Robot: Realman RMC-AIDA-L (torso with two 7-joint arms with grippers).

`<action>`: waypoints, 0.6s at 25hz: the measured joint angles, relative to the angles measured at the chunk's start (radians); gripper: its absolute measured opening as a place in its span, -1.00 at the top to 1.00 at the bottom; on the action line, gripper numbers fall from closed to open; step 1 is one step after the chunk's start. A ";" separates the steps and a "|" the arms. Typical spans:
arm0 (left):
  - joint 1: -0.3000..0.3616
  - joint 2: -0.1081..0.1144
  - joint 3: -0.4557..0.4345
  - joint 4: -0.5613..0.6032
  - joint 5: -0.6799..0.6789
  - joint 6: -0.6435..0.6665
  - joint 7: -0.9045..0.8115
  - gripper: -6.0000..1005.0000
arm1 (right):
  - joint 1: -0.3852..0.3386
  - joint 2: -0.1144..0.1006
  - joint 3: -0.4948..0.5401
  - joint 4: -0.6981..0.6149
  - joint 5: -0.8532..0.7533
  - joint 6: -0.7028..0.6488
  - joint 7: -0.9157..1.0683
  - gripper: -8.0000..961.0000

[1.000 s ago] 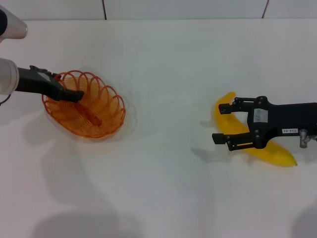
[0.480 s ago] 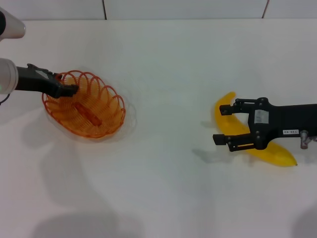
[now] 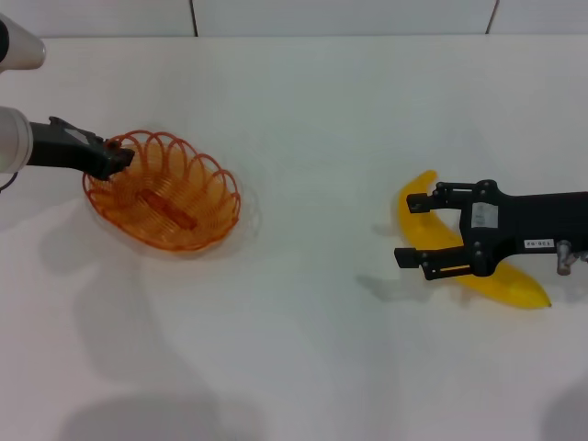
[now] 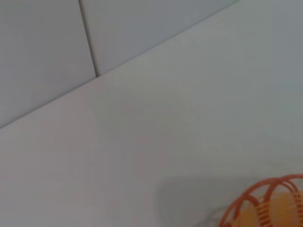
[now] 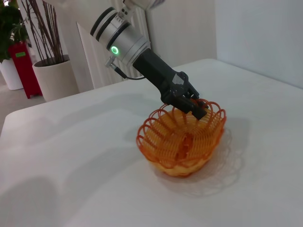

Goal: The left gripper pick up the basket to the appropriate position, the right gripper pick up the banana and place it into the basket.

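Observation:
The orange wire basket point(image 3: 163, 204) sits at the table's left; it also shows in the right wrist view point(image 5: 182, 142) and partly in the left wrist view point(image 4: 265, 203). My left gripper point(image 3: 117, 158) is shut on the basket's far left rim, as the right wrist view point(image 5: 195, 106) also shows. The basket looks slightly tilted. The yellow banana point(image 3: 510, 285) lies on the table at the right. My right gripper point(image 3: 405, 230) is open, with its fingers well above the banana's far left part.
The white table point(image 3: 303, 349) stretches between the basket and the banana. A tiled wall edge point(image 3: 276, 28) runs along the back. In the right wrist view, potted plants point(image 5: 42, 52) stand beyond the table.
My left gripper drew back from inside the basket to its rim and shut on it. The basket shifted a little to the right. The right gripper and banana have not moved.

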 joint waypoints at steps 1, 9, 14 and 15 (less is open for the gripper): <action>0.000 0.000 0.000 0.000 0.000 0.000 0.000 0.44 | 0.000 0.000 0.000 0.000 0.000 0.000 0.000 -0.79; -0.001 0.000 0.001 0.001 -0.016 0.006 0.003 0.67 | -0.003 0.000 0.000 0.000 0.000 0.000 0.000 -0.79; 0.001 0.009 0.010 0.023 -0.081 0.044 0.003 0.72 | -0.007 0.000 0.000 0.000 0.000 0.000 0.000 -0.79; 0.002 0.010 0.010 0.034 -0.087 0.059 0.002 0.72 | -0.008 0.000 0.000 0.000 0.000 0.000 0.000 -0.79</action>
